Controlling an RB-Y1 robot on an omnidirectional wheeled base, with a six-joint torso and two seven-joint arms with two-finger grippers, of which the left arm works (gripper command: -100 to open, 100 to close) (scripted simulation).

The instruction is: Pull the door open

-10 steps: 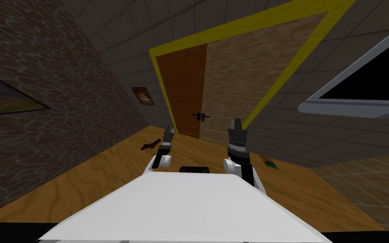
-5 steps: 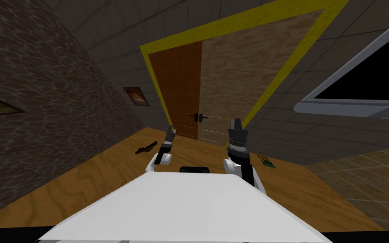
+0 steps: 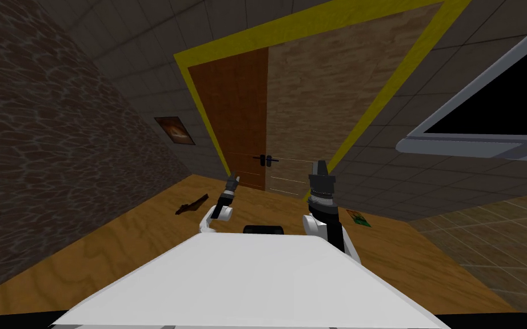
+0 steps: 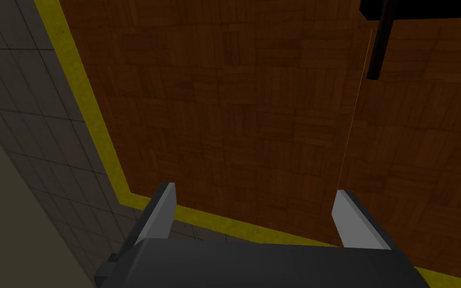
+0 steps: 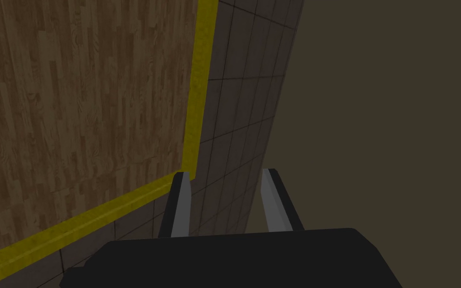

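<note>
A double door in a yellow frame (image 3: 199, 108) stands ahead. Its left leaf (image 3: 234, 108) is reddish-brown and its right leaf (image 3: 314, 103) is pale wood. A black lever handle (image 3: 265, 160) sits where the leaves meet. My left gripper (image 3: 232, 183) is raised below and left of the handle, short of the door. In the left wrist view it (image 4: 254, 210) is open, facing the reddish leaf (image 4: 234, 115), with the handle (image 4: 378, 47) off beyond one finger. My right gripper (image 3: 318, 168) faces the frame's right side (image 5: 194, 115), fingers a narrow gap apart, holding nothing.
A dark stone wall (image 3: 56, 143) runs along the left, with a small picture (image 3: 174, 130) near the door. A dark object (image 3: 191, 205) and a green item (image 3: 358, 217) lie on the wooden floor. A grey-framed window (image 3: 474, 145) with a black area is at right.
The whole head view has shifted: the door frame and wall picture slid left, so my base or head has moved. My left forearm has stretched a little farther toward the door.
</note>
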